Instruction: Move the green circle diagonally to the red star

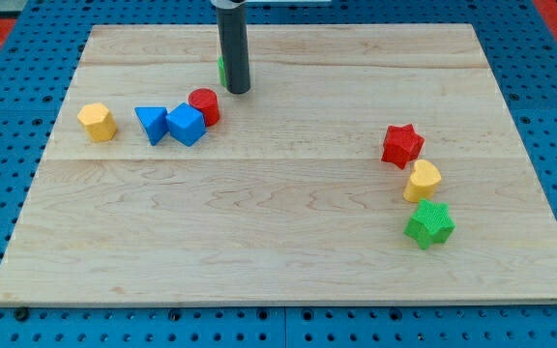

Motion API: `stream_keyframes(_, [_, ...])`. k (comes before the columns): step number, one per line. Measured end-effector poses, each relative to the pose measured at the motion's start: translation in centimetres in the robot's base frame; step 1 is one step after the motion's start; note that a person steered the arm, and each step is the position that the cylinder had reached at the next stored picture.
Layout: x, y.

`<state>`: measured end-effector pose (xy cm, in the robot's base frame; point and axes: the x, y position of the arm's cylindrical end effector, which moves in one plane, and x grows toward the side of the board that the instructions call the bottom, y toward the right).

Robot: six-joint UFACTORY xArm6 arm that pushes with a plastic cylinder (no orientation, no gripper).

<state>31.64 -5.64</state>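
The green circle (pixel 220 69) is almost wholly hidden behind the rod; only a thin green sliver shows at the rod's left edge near the view's top. My tip (pixel 238 91) rests on the board just in front of it, touching or nearly so. The red star (pixel 401 145) lies far off at the view's right, below and to the right of the tip.
A red cylinder (pixel 204 104), a blue cube (pixel 186 125) and a blue triangle (pixel 150 124) cluster below-left of the tip. A yellow hexagon (pixel 97 122) lies at the left. A yellow block (pixel 422 181) and a green star (pixel 429 224) lie below the red star.
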Motion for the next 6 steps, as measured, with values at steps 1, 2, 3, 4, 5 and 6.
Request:
stream_keyframes(1, [-0.1, -3.0])
stream_keyframes(2, [-0.6, -6.8])
stream_keyframes(3, [-3.0, -5.1])
stream_keyframes(4, [-4.6, 0.3])
stream_keyframes(5, [1.0, 11.3])
stream_keyframes(6, [1.7, 8.0])
